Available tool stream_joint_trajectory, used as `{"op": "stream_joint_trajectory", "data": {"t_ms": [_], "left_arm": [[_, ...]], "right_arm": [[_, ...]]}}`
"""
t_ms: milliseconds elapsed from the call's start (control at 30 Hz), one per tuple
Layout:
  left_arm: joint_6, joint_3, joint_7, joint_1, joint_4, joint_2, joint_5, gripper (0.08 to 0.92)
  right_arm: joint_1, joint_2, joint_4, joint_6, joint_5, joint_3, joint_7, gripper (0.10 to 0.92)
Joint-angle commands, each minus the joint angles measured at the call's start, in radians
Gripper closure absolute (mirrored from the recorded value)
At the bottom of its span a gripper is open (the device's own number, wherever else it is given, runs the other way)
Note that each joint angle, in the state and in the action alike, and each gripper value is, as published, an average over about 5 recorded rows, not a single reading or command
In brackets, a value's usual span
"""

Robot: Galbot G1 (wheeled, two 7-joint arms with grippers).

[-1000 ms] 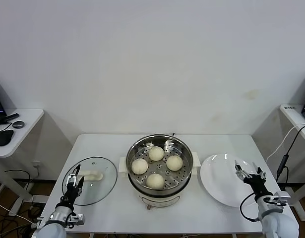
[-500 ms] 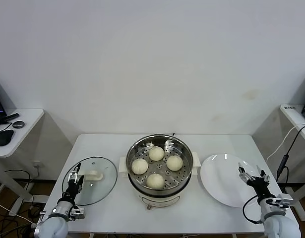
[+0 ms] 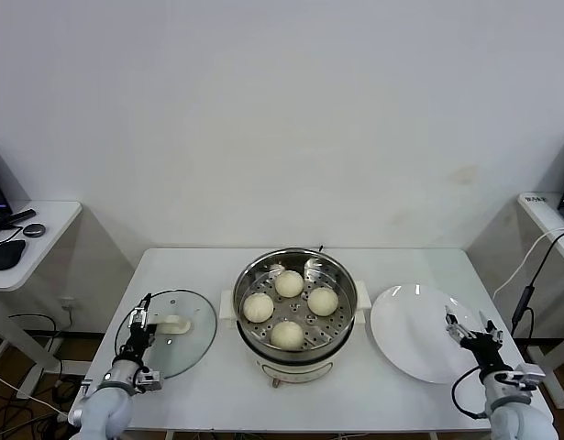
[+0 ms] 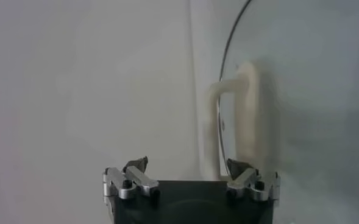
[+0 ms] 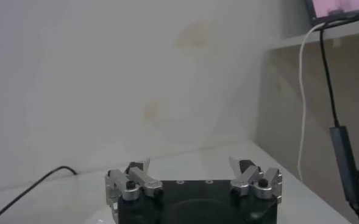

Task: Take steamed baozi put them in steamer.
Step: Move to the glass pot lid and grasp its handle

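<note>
On the worktop (image 3: 392,266), all four baozi sit in the steamer and both tools hang back, spread and empty.

At the left edge, the left tool (image 3: 139,330) hovers with its jaws apart over the left part of the glass lid (image 3: 192,344), which lies flat just left of the steamer (image 3: 295,266); in the left wrist view the lid's white handle (image 4: 234,115) stands ahead of the open fingers (image 4: 136,176). The baozi (image 3: 259,307) rest on the perforated tray, well apart from either tool. To the right, the plate (image 3: 410,335) lies bare, and the right tool (image 3: 474,328) hangs open by its far-right rim. Loading looks finished; if anything is left, it would be covering the pot, which calls for the left tool to close on the handle.
</note>
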Motion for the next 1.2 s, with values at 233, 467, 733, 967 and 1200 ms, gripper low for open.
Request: {"op": "stream_joint_trajectory", "data": {"t_ms": [233, 467, 733, 967, 1200], "left_arm": [[0.032, 0.015, -0.026, -0.052, 0.061, -0.011, -0.013, 0.177], [0.034, 0.026, -0.044, -0.046, 0.072, -0.012, -0.057, 0.178], [0.033, 0.033, -0.053, -0.036, 0.067, -0.014, -0.092, 0.315], [0.046, 0.031, -0.059, -0.031, 0.060, -0.022, -0.100, 0.515], [0.125, 0.022, -0.013, -0.015, 0.006, -0.045, -0.125, 0.722]], "right_arm": [[-0.008, 0.007, -0.002, 0.006, -0.001, 0.005, -0.003, 0.203], [-0.010, 0.008, 0.001, 0.008, -0.004, 0.005, -0.004, 0.203], [-0.016, 0.010, 0.006, 0.010, -0.006, 0.006, -0.005, 0.203], [-0.019, 0.008, 0.012, 0.008, 0.000, 0.007, -0.006, 0.203], [-0.014, 0.012, 0.010, 0.011, 0.001, 0.006, -0.005, 0.203]]}}
